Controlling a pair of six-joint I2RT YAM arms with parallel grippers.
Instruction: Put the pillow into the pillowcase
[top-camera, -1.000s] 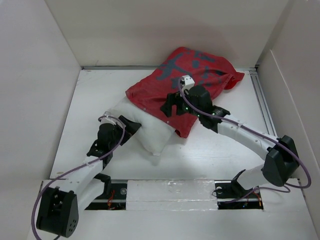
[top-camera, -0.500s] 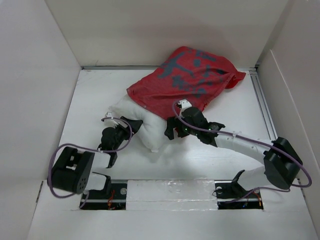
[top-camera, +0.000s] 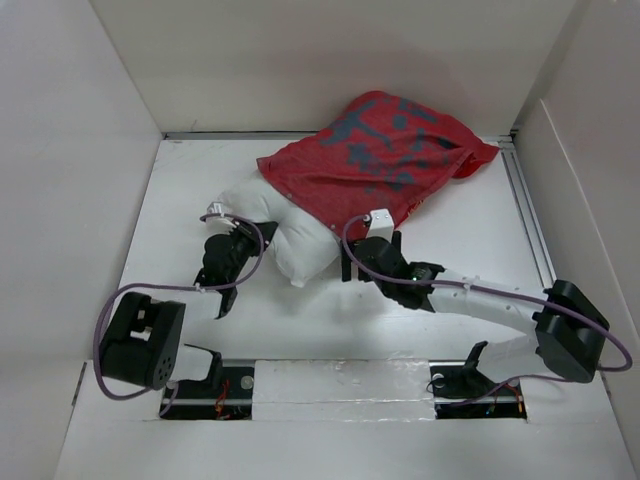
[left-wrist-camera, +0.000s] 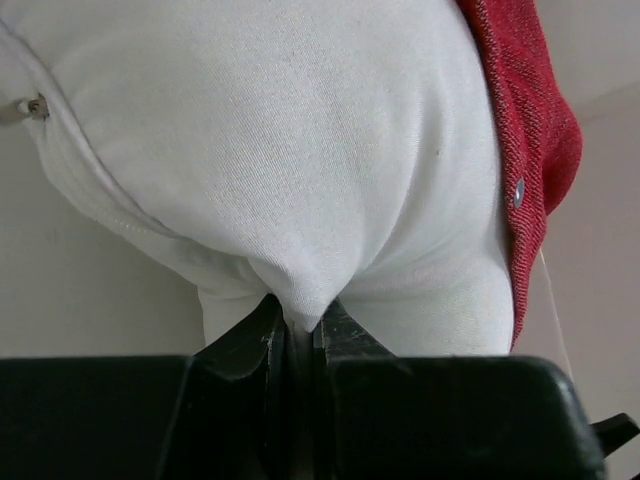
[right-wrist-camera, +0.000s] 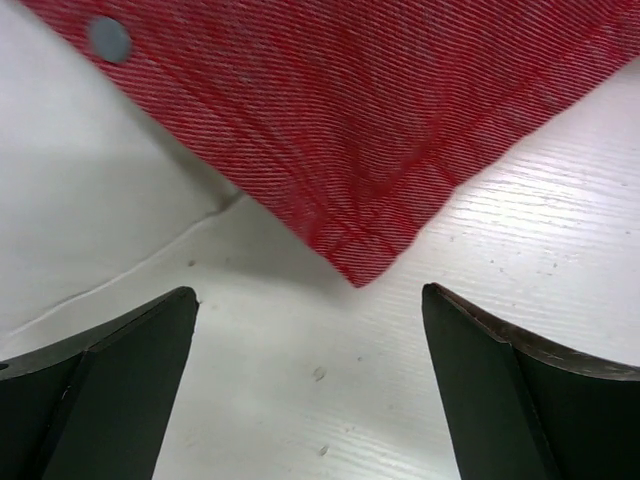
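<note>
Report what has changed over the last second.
The left gripper closed on a pinch of the pillow at its exposed end. The right gripper backed off the pillowcase toward the near edge and now faces its corner. It stayed open, and the pillow stayed partly inside the pillowcase.

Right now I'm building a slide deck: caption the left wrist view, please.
Left gripper shut on a fold of the white pillow, red pillowcase at the frame's right.
</note>
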